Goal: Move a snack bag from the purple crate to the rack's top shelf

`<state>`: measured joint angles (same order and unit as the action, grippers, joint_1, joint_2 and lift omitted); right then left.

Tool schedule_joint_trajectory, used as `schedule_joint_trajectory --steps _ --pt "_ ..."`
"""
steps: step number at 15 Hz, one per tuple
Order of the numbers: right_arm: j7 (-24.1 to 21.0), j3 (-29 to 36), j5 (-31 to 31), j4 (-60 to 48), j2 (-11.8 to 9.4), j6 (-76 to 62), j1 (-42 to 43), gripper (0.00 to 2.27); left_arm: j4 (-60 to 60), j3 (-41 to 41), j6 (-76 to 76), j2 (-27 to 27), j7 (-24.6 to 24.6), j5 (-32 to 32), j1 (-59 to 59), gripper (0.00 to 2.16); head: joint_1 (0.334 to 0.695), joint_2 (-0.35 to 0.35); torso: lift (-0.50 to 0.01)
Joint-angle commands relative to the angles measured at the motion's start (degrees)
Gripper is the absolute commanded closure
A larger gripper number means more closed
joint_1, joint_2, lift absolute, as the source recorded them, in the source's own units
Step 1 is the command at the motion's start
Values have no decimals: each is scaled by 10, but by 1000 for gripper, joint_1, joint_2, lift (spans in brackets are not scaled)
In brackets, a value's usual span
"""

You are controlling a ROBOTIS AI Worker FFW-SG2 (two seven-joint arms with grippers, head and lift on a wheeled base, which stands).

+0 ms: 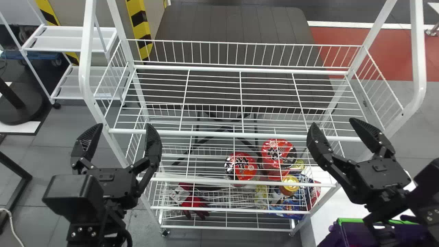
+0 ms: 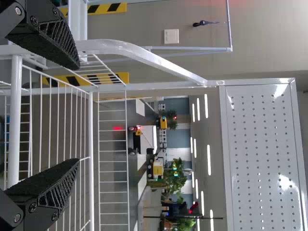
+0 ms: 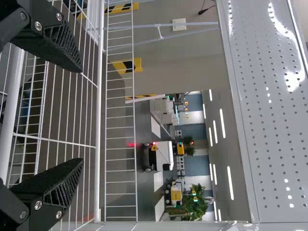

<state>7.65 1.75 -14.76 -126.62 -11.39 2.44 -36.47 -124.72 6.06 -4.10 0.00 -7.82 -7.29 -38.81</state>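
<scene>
Left gripper (image 1: 124,126): fingers spread wide, nothing between them; at rack's front left.
Right gripper (image 1: 333,122): also wide, holding nothing; at front right, tilted.
Crate (image 1: 350,220): purple, green rim, low right, partly behind right arm.
Snack bag: can't tell if in crate, contents too dark to make out.
Rack (image 1: 240,133): white wire, ahead of both grippers.
Red packs (image 1: 241,166): lower shelf, right of middle.
Blue packet (image 1: 291,207): right side, below red packs.
Red glove (image 1: 195,202): low, left of packet.
Panel (image 2: 262,154): white, perforated, above wire shelving.
Table (image 1: 233,24): dark, behind rack.
</scene>
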Motion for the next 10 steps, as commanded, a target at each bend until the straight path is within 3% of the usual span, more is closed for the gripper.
schedule_joint_trajectory --steps 1,10 --pt "0 -1 0 1 0 -2 0 174 0 0 0 -1 0 0 0 144 695 -19 -77" --pt "3 3 -2 5 0 -4 -2 174 -2 0 0 -1 0 0 0 144 695 -20 -114"
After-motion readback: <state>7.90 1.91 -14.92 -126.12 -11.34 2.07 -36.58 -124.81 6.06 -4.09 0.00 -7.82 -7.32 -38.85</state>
